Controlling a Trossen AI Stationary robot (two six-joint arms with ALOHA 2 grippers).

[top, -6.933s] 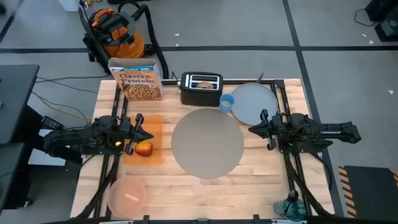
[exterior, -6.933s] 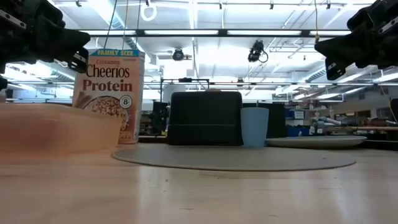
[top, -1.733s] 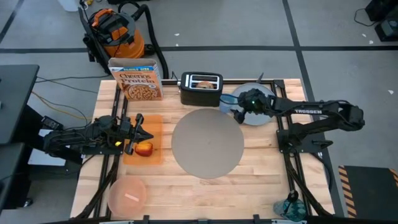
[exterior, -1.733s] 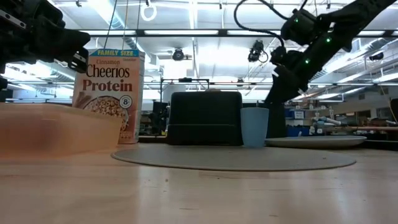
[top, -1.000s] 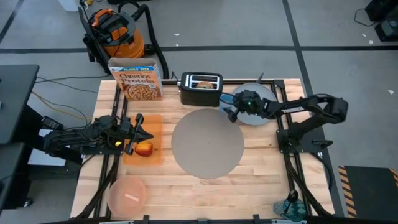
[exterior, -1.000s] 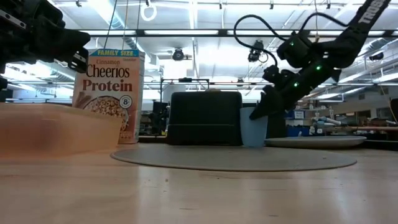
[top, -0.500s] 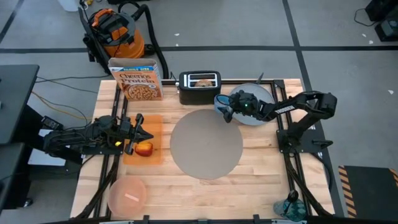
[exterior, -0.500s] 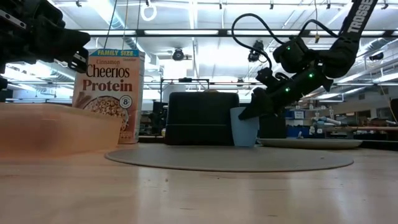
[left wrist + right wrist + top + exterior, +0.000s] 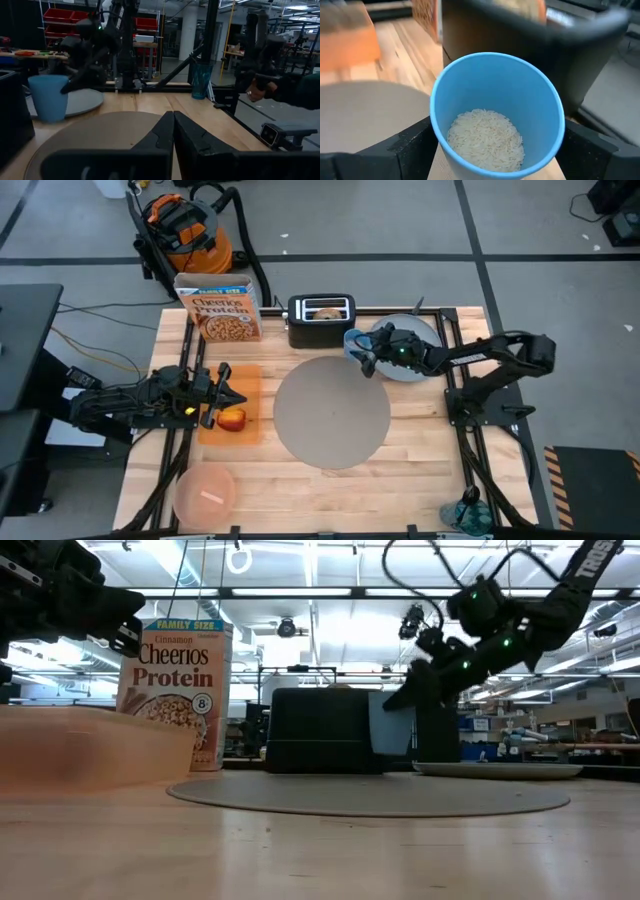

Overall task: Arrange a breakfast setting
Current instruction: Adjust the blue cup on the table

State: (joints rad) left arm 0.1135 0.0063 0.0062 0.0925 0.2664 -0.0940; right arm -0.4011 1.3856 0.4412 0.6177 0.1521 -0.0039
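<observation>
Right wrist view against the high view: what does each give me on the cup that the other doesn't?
Only the right wrist view shows white rice grains lying inside the small blue cup.

Only the high view shows the whole layout: the cup by the toaster, between the placemat and plate, the apple, the pink bowl, and the left pincer waiting shut.

Both show the right pincer gripping the cup.

In the low view, the cereal box (image 9: 178,690) at the left reads "FAMILY SIZE", "Cinnamon Cheerios Protein" and a circled "8". At the upper right, the arm (image 9: 588,575) carries pale letters, partly cut off. From above, the box (image 9: 222,308) shows "Cheerios Protein".
</observation>
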